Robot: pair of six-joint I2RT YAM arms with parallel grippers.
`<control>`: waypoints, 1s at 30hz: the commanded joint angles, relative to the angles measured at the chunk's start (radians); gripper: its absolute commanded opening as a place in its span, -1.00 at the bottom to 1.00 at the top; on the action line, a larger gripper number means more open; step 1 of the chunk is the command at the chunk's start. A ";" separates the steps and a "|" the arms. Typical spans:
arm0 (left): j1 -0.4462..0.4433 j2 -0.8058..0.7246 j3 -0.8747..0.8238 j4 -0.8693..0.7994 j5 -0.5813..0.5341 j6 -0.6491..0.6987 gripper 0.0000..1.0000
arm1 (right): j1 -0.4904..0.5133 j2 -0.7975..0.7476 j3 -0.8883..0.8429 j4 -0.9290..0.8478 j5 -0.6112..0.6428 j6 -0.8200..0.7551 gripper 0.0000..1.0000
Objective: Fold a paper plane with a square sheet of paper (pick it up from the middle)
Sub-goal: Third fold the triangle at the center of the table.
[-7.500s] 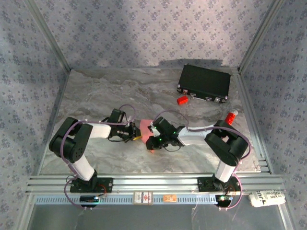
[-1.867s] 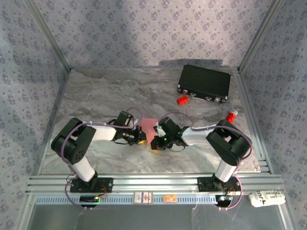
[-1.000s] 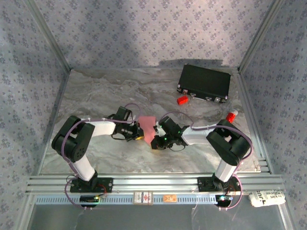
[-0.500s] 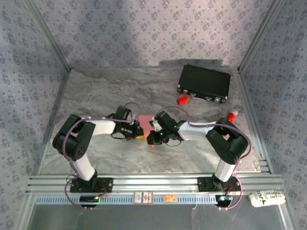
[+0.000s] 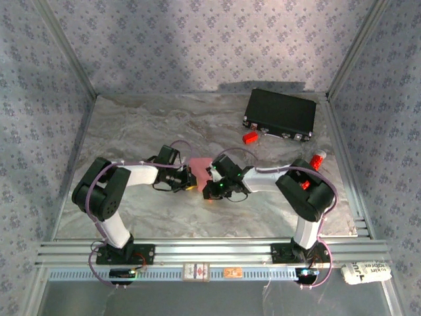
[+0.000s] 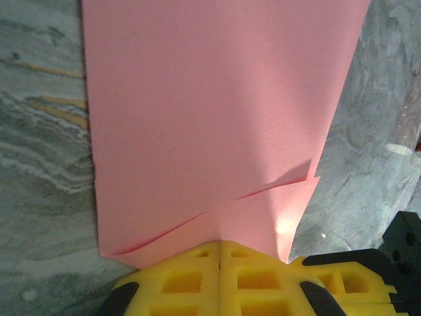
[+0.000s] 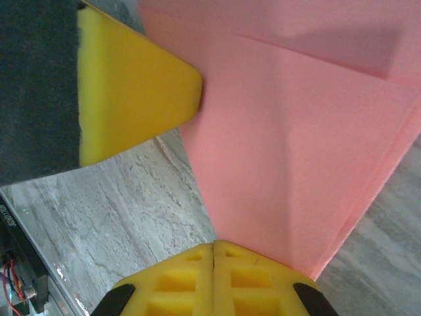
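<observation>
Since a second ago the right arm has drawn its elbow in toward 9 o'clock, and the pink paper between the two grippers looks much the same as then.

We look down on a grey marbled table. Near its centre lies the square sheet of paper, salmon pink and already partly folded. The left gripper reaches it from 9 o'clock and the right gripper from 3 o'clock, their tips close together. In each wrist view the yellow pads are pressed together on an edge of the paper, pinching it. From the left wrist we see a small slanted flap just above the pads; from the right wrist, overlapping layers, with the other gripper's pad touching the sheet at 10 o'clock. Whether the paper rests on the table we cannot tell.

A black case sits at 1 o'clock, with a small red block just beside it.

We judge this to be an early fold in hand; no dart shape exists yet. The next move likely calls for laying the layers flat with edges matched, then pressing the crease while one gripper keeps hold.
</observation>
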State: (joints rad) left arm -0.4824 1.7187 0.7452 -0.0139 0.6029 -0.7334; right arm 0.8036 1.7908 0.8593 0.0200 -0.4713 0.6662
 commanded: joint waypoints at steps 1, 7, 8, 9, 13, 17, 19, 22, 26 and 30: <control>0.020 0.016 -0.006 -0.044 -0.095 0.012 -0.91 | -0.012 0.009 -0.064 -0.067 -0.017 0.022 -0.94; 0.018 0.026 -0.010 -0.042 -0.079 0.011 -0.92 | -0.018 -0.047 -0.043 -0.040 -0.035 0.029 -0.90; 0.018 0.028 -0.014 -0.041 -0.076 0.010 -0.92 | -0.021 -0.058 -0.025 -0.047 -0.039 0.027 -0.88; 0.017 0.028 -0.018 -0.038 -0.073 0.008 -0.94 | -0.028 -0.068 -0.012 -0.046 -0.042 0.028 -0.84; 0.017 0.032 -0.035 -0.017 -0.057 0.000 -0.95 | -0.053 -0.077 0.019 -0.019 -0.043 0.039 -0.79; 0.015 0.026 -0.049 -0.006 -0.058 -0.006 -0.95 | -0.068 -0.023 0.064 -0.027 -0.042 0.044 -0.81; 0.015 0.027 -0.047 -0.007 -0.056 -0.008 -0.95 | -0.066 0.009 0.082 -0.002 -0.067 0.057 -0.82; 0.015 0.020 -0.043 -0.009 -0.057 -0.009 -0.95 | -0.056 0.042 0.111 -0.091 -0.011 0.024 -0.85; 0.017 0.010 -0.034 -0.021 -0.071 -0.005 -0.95 | -0.054 0.045 0.086 -0.175 0.051 0.011 -0.93; 0.019 0.002 -0.019 -0.029 -0.085 -0.005 -0.95 | -0.050 0.033 0.049 -0.190 0.074 0.009 -0.97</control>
State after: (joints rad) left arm -0.4732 1.7168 0.7296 0.0219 0.6098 -0.7380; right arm 0.7448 1.8252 0.9432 -0.0753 -0.4519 0.6910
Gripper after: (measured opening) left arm 0.047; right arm 0.054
